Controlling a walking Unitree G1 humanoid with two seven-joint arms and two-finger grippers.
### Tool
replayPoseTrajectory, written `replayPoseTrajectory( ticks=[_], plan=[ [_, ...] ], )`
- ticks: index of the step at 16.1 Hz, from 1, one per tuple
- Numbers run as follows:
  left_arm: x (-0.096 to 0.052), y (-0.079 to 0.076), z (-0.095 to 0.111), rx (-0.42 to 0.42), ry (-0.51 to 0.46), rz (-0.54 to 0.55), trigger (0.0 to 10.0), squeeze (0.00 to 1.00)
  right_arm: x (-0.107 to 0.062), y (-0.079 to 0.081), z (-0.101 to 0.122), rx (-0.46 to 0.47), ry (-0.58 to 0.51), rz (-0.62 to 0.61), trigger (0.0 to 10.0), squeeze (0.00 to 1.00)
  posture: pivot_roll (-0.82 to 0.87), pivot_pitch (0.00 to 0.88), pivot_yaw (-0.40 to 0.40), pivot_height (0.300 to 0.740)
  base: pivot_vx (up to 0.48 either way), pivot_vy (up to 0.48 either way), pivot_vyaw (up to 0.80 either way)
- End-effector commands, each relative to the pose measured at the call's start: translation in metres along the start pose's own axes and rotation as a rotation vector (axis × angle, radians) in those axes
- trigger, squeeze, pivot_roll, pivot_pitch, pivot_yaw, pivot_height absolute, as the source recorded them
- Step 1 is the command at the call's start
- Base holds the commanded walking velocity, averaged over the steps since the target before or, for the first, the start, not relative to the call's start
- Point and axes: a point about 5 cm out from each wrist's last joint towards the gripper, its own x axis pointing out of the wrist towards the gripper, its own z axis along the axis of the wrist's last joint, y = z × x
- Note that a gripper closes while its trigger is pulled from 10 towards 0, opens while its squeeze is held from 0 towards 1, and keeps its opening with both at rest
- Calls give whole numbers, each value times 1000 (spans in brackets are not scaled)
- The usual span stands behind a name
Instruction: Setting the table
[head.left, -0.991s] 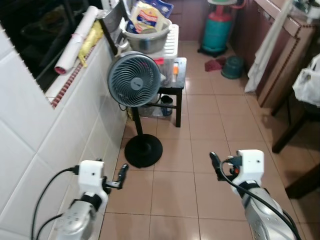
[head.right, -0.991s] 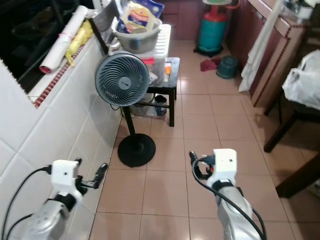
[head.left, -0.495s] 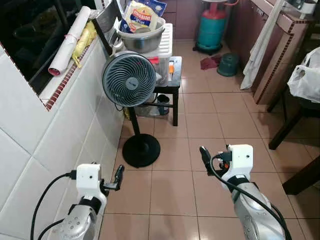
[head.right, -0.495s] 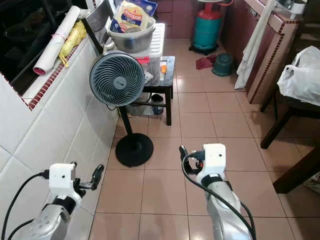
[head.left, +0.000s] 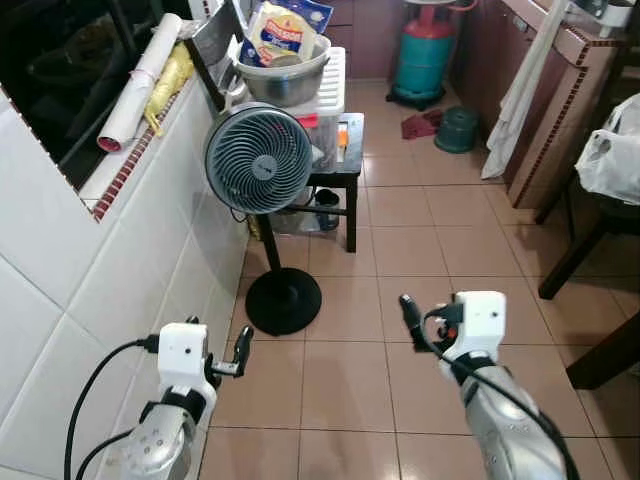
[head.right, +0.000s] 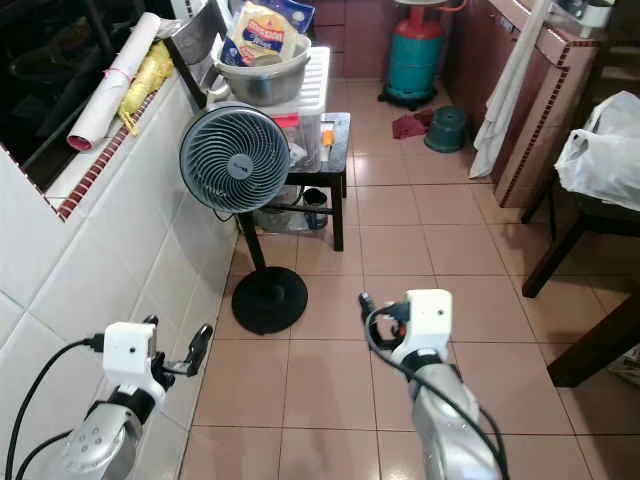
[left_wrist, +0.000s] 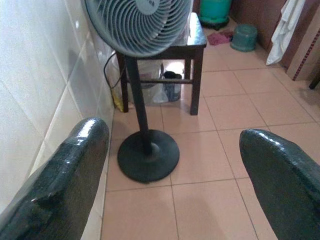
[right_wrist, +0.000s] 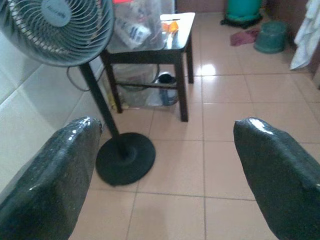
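Standing in a tiled passage, looking forward and down at a pedestal fan (head.left: 264, 158) taken here as the landmark. Nothing for the table in hand yet, so by judgement at the walking-and-searching stage of the task.

Left claw (head.left: 240, 349) carried low, on the near side of the fan's round base (head.left: 284, 300) and close by the white tiled wall (head.left: 90, 290); fingers (left_wrist: 60, 185) spread wide apart, gripping nothing. Right claw (head.left: 410, 318) carried level with it, out over the floor (head.left: 400, 240) to the right of the fan base; fingers (right_wrist: 45, 185) likewise wide apart and empty. Both probably held forward and spread to stay ready for a pick-up and to keep clear of wall and fan during the walk.

Behind the fan, a dark stool (head.left: 345, 170) with a clear plastic box (head.left: 325, 135) on it, a white crate (head.left: 338, 85) above that, and topping the stack a metal bowl (head.left: 285, 75) with a yellow packet (head.left: 280, 30) in it: the only dish-like thing to be made out, sitting high and well beyond both claws. Likely piled so to save floor room.

Left of the fan, on the window ledge (head.left: 120, 170), a white paper roll (head.left: 145, 75). Beyond the stool, at the far end of the passage, a green gas cylinder (head.left: 428, 55). To the right of the fan, across the floor, a white bag (head.left: 612, 160) on a dark surface (head.left: 600, 215), only partly visible; perhaps the table to be set, though impossible to tell.
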Motion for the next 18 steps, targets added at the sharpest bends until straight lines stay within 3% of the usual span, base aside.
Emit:
replayPoseTrajectory(
  ticks=[1, 5, 8, 18],
  plan=[
    [0, 1, -2, 18, 12, -12, 10000, 0, -3, 1, 2, -1, -17, 7, 10000, 0, -161, 75, 95, 740, 0, 0, 0],
    [4, -6, -7, -4, 16, -16, 10000, 0, -5, -10, 2, -21, -1, -17, 10000, 0, -194, 69, 99, 740, 0, 0, -128],
    [6, -11, -6, 9, 6, 0, 10000, 0, -2, -7, 2, -36, 11, 11, 10000, 0, -182, 75, 85, 740, 0, 0, -788],
    [3, -2, -14, 15, 19, 35, 10000, 0, 1, -3, 2, -46, 27, 53, 10000, 0, -164, 69, 76, 740, 0, 0, -783]
  ],
)
